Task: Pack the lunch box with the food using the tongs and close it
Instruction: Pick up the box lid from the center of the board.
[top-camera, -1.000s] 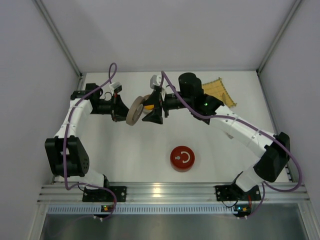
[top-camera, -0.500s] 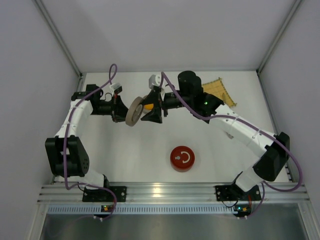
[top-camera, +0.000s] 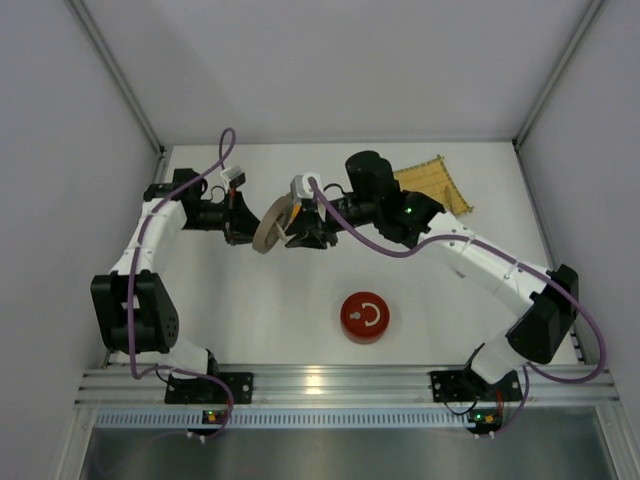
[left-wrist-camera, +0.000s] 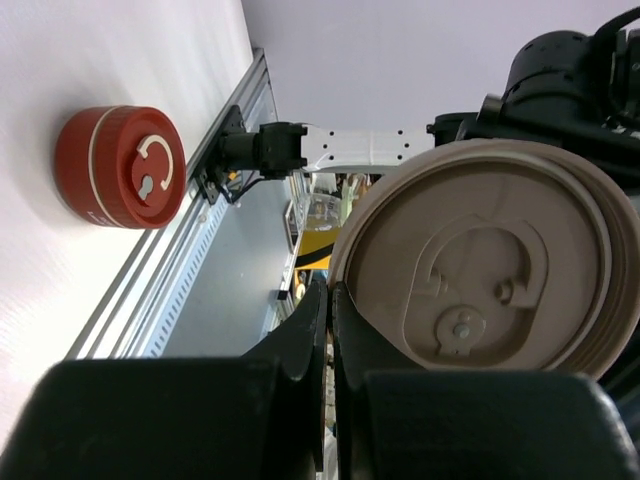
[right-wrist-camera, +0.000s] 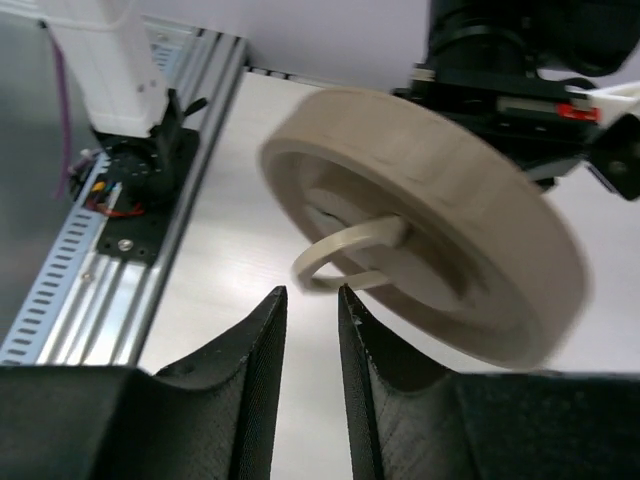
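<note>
One red round container (top-camera: 366, 317) with a white mark sits low centre in the overhead view, nearest the arm bases. Farther in, the left gripper (left-wrist-camera: 328, 300) is clamped on the rim of a round beige plastic lid (left-wrist-camera: 480, 270), held on edge. Its pale loop handle (right-wrist-camera: 345, 238) faces the right gripper (right-wrist-camera: 312, 300), whose fingers stand narrowly apart and empty, just short of the loop. A yellow bamboo mat (top-camera: 440, 185) lies upper right. Tongs and food are not visible.

You'll find the lid (top-camera: 268, 224) on edge above the tabletop (top-camera: 260, 300), between the left tool (top-camera: 240, 222) and the right tool (top-camera: 300, 232). The round container (top-camera: 366, 316) sits nearer the arm bases, to its right; the bamboo mat (top-camera: 440, 187) lies at the far right.
</note>
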